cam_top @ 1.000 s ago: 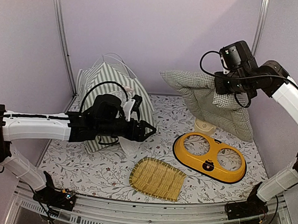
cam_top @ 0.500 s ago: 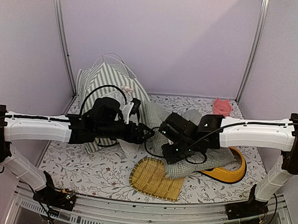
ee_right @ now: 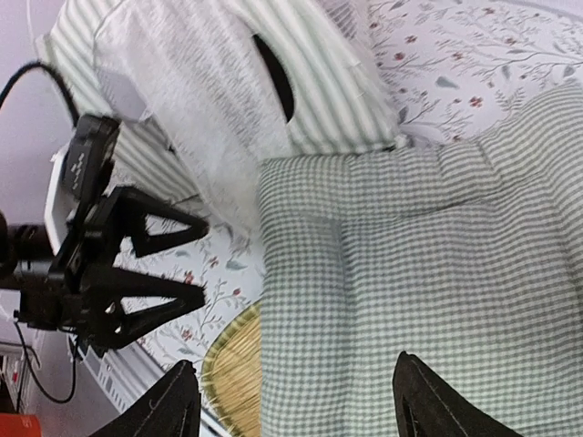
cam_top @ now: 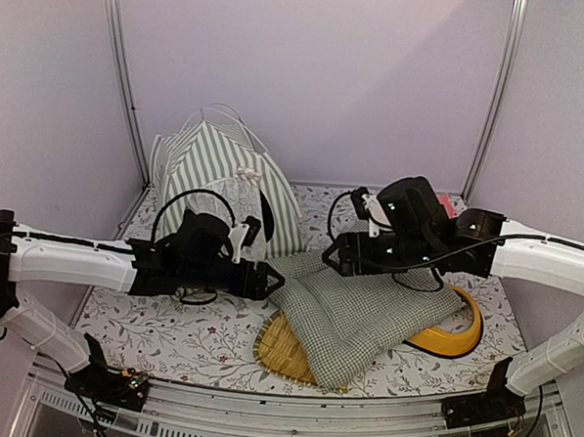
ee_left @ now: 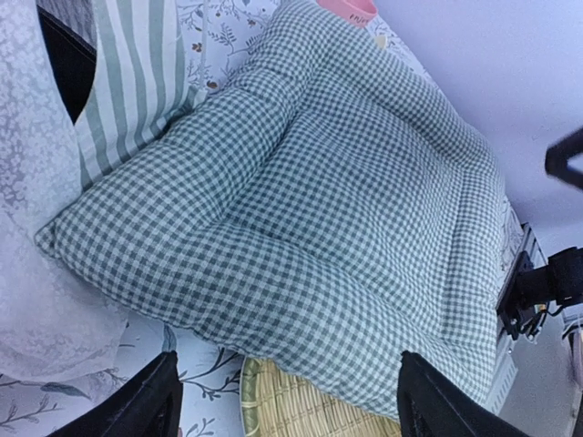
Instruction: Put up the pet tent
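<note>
Near the gingham cushion [cam_top: 365,315], my left end effector [cam_top: 267,278] and right end effector [cam_top: 335,260] stand apart, empty. Pet tent [cam_top: 212,160] upright.

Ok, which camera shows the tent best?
The top external view: the tent stands almost whole there, poles, striped walls and lace door all visible. The left wrist view catches only a striped corner and some lace at its left edge. The right wrist view shows the door side, cropped at the top.

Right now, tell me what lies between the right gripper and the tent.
The cushion: in the right wrist view it spreads from under the open right gripper up to the tent, meeting its striped edge.
</note>
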